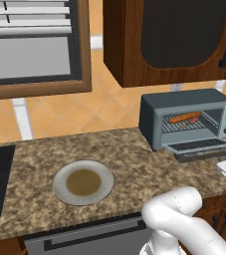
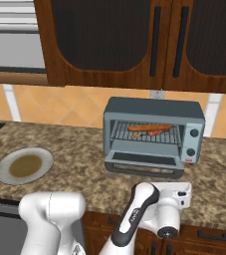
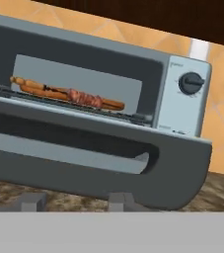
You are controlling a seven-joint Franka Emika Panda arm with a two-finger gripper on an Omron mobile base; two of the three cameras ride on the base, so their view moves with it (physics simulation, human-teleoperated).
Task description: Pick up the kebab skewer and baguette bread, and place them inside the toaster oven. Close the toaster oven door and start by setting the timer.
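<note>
The kebab skewer [image 3: 86, 98] and baguette bread [image 3: 44, 89] are seen lying together on the wire rack inside the toaster oven [image 2: 153, 130], just beyond and above the end effector [image 2: 184, 191], their long axes running across the opening, parallel to the front. The toaster oven door [image 3: 98, 165] is dropped flat directly ahead, apparently awaiting closure from below. Nothing can be seen in the end effector's grip; how far its jaws stand apart cannot be told.
</note>
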